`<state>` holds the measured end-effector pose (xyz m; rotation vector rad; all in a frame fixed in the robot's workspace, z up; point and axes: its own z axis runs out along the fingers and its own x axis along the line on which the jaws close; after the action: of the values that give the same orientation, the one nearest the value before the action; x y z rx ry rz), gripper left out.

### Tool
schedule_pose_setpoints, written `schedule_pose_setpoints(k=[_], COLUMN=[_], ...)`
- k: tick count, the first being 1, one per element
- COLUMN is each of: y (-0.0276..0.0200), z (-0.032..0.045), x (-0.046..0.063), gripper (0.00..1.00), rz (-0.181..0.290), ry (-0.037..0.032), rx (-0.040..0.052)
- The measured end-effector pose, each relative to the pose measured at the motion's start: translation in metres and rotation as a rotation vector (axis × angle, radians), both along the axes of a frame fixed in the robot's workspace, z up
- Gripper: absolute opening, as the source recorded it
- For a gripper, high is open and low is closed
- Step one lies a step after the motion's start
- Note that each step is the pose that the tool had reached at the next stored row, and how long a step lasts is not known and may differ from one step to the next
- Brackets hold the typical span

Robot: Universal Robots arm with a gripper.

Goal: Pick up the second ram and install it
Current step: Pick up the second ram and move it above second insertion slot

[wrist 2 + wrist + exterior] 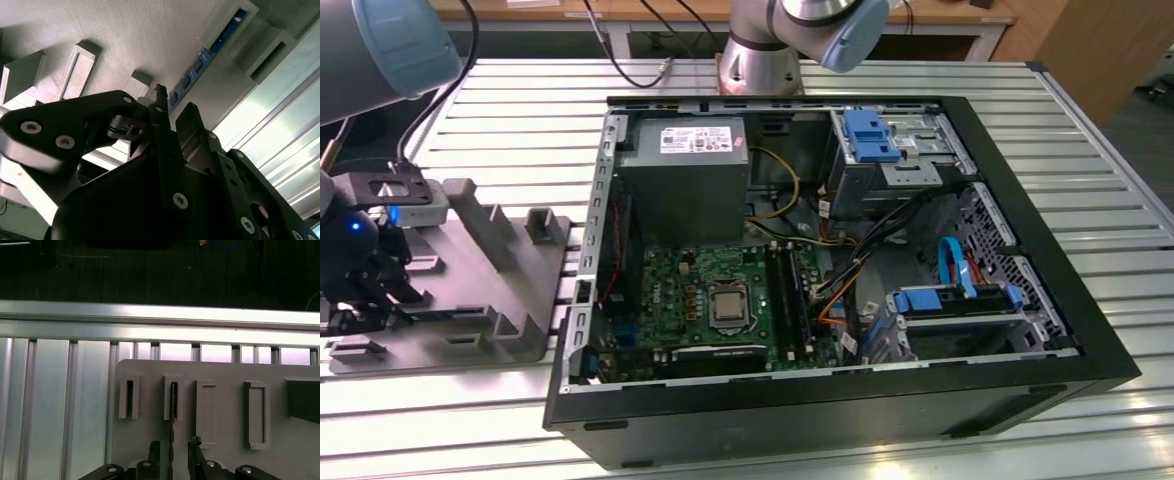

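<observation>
The second ram (172, 415) stands on edge in a slot of the grey holder block (225, 390), a thin dark strip in the first wrist view. In the second wrist view the ram (202, 62) shows as a blue board with black chips running toward the fingers. My gripper (173, 446) is open and straddles the ram's near end, one finger (154, 449) on each side with a gap to the board. In the exterior view the gripper (371, 285) hangs low over the holder block (480, 290) at the exterior view's left.
An open computer case (827, 250) lies at the exterior view's right of the holder, with the green motherboard (707, 290) and its long black slots (783, 290) inside. Cables, a grey power supply (683, 170) and blue drive brackets crowd the case. The slatted metal table (507, 130) carries everything.
</observation>
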<state>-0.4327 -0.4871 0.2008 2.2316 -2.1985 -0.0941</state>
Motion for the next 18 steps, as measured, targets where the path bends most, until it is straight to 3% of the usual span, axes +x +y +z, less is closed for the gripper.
schedule_pose_setpoints(k=[2,4,5,18], y=[0.0,0.0,0.0,-0.0016], z=[0.0,-0.0001,-0.0001,-0.0007], x=[0.0,0.0,0.0,0.0022], gripper=[0.27,0.27,0.21,0.21], rz=[0.0,0.0,0.0,0.0], ry=[0.0,0.0,0.0,0.0009], rx=[0.0,-0.0001,0.0,0.0001])
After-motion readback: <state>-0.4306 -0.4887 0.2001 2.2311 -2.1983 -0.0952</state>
